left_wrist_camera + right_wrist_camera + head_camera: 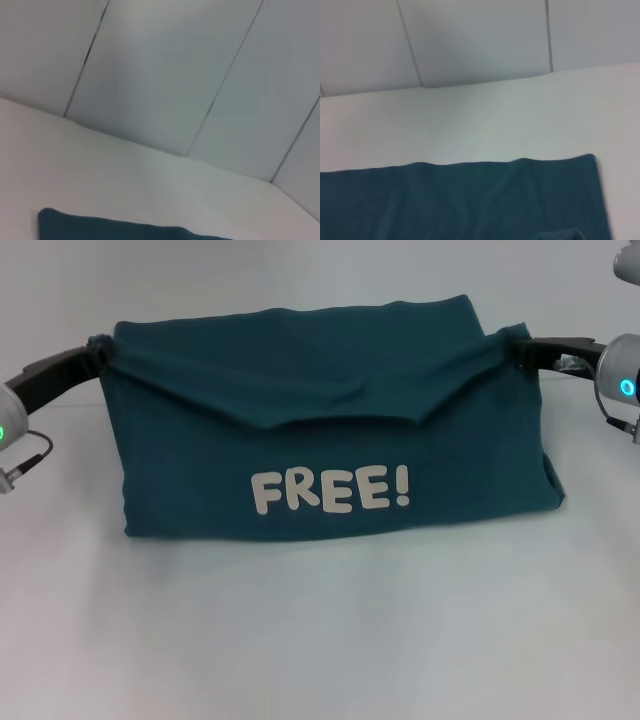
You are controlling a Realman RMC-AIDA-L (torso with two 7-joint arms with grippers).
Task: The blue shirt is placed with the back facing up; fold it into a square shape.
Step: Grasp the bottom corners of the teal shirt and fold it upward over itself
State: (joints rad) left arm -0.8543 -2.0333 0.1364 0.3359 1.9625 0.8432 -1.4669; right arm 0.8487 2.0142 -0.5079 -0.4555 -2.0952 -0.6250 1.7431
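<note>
The blue shirt (330, 430) is held up over the white surface (320, 640) as a wide folded band, its off-white "FREE!" lettering (331, 490) facing the head camera near the lower edge. A folded-over upper layer of the shirt sags in a shallow V just above the lettering. The left gripper (98, 352) sits at the shirt's upper left corner with its fingers closed on bunched cloth there, and the right gripper (522, 348) grips the upper right corner the same way, the fabric puckered at both pinch points. Each wrist view shows a strip of the shirt's teal cloth (460, 200) against the surface, with a pale panelled wall (165, 70) beyond it
</note>
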